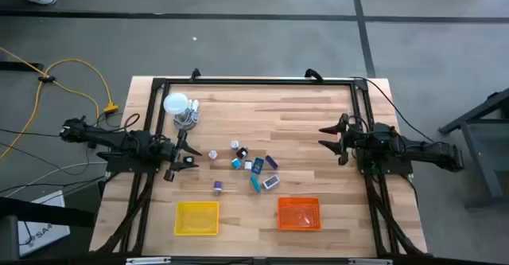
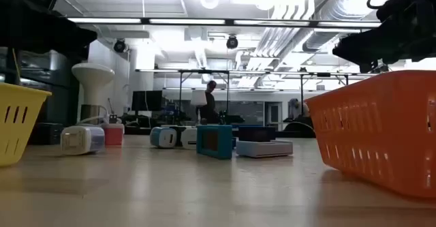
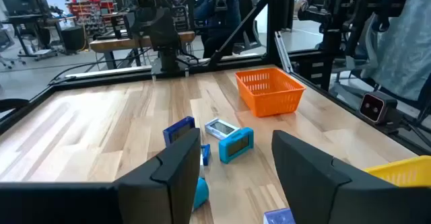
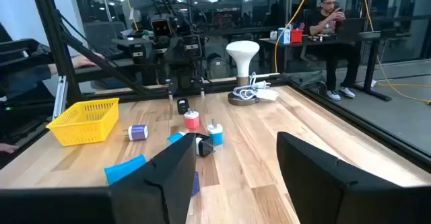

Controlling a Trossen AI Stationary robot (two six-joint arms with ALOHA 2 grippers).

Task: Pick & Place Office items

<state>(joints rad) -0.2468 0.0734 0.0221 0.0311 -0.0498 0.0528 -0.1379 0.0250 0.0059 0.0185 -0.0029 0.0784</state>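
Note:
Several tiny office items (image 1: 246,165) in blue, teal, purple, white and black lie scattered on the middle of the wooden table; in the low view a teal block (image 2: 214,142) and a white roll (image 2: 82,140) stand out. My left gripper (image 1: 183,158) is open at the table's left side, just left of the items, touching nothing. In the left wrist view its fingers (image 3: 178,173) frame a teal block (image 3: 236,144). My right gripper (image 1: 328,137) is open at the table's right side, well clear of the items, empty.
A yellow mesh tray (image 1: 196,218) and an orange mesh tray (image 1: 299,213) stand near the near edge. A white lamp on a round dark base sits far left. A black frame (image 1: 254,80) borders the table. People show in the room behind.

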